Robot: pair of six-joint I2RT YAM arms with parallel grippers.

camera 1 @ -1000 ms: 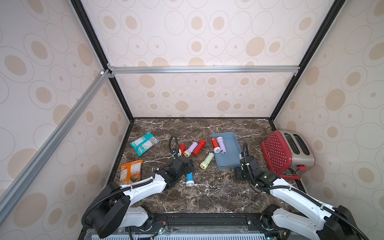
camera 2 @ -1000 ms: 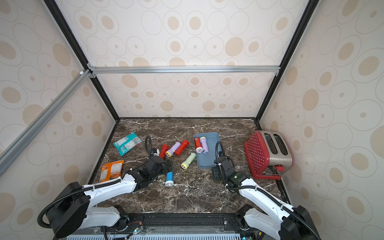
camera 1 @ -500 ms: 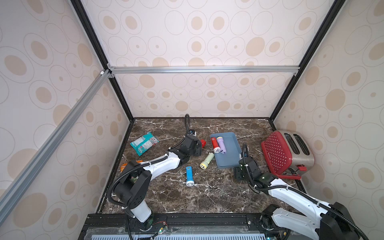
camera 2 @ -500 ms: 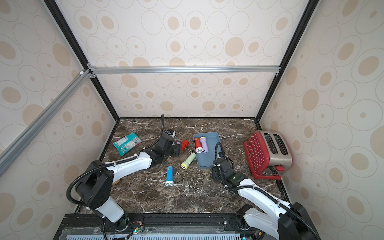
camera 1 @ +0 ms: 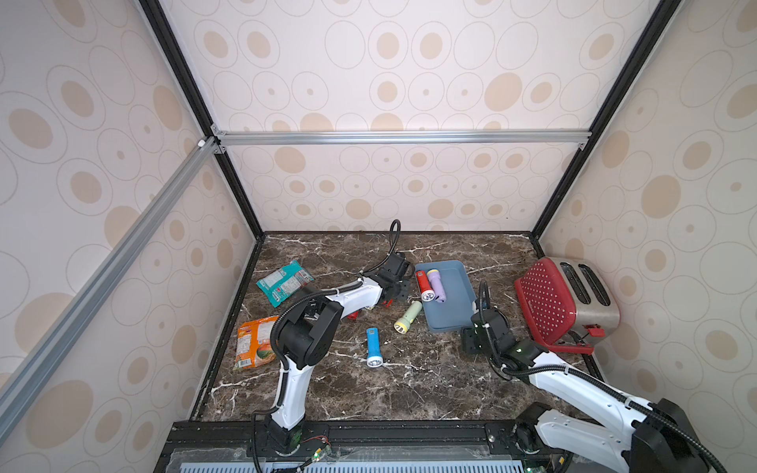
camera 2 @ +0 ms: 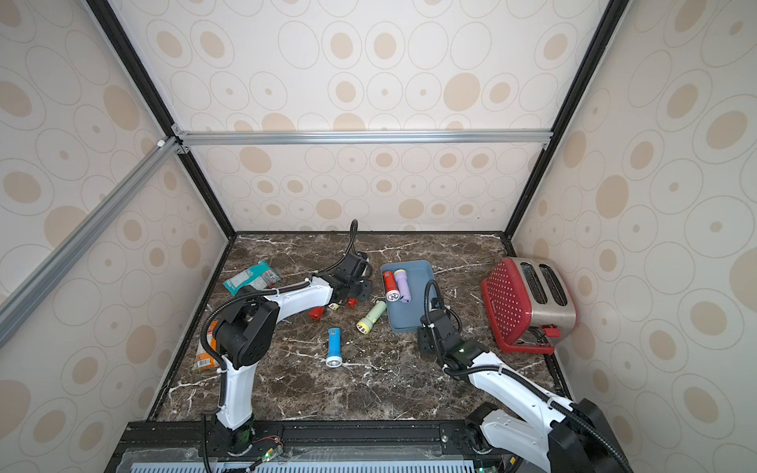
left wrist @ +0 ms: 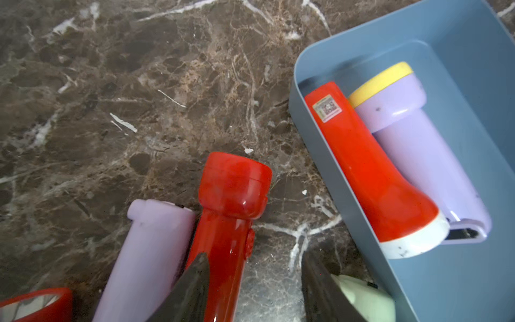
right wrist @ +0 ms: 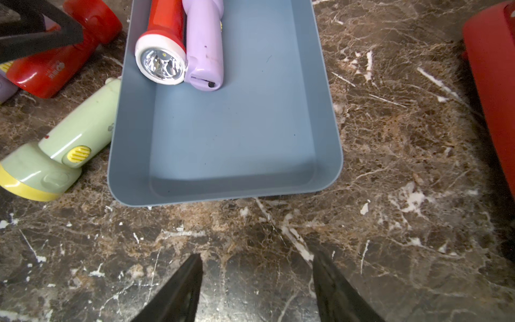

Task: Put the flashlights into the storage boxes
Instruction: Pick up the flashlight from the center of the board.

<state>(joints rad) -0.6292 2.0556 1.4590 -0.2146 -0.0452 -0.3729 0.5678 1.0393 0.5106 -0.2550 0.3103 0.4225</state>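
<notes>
The blue-grey storage box (camera 1: 454, 315) (right wrist: 237, 125) holds a red flashlight (camera 1: 424, 284) and a lilac one (camera 1: 437, 286). Just left of it my left gripper (camera 1: 395, 293) (left wrist: 254, 255) stands open astride another red flashlight (left wrist: 223, 237). One finger touches it, and a gap shows at the other finger. A lilac flashlight (left wrist: 145, 251) lies against that red one, and a third red one (camera 2: 315, 313) lies beyond. A pale green flashlight (camera 1: 407, 316) rests by the box's left wall, and a blue one (camera 1: 373, 352) lies further forward. My right gripper (camera 1: 471, 342) (right wrist: 256, 253) is open and empty before the box's near wall.
A red polka-dot toaster (camera 1: 561, 303) stands at the right, close to the right arm. A teal packet (camera 1: 284, 282) and an orange packet (camera 1: 256, 342) lie at the left side. The enclosure walls border the marble top.
My left arm swung from beside the blue flashlight back to the red and lilac flashlights by the box, and its jaws narrowed round the red one. The right arm barely moved.
</notes>
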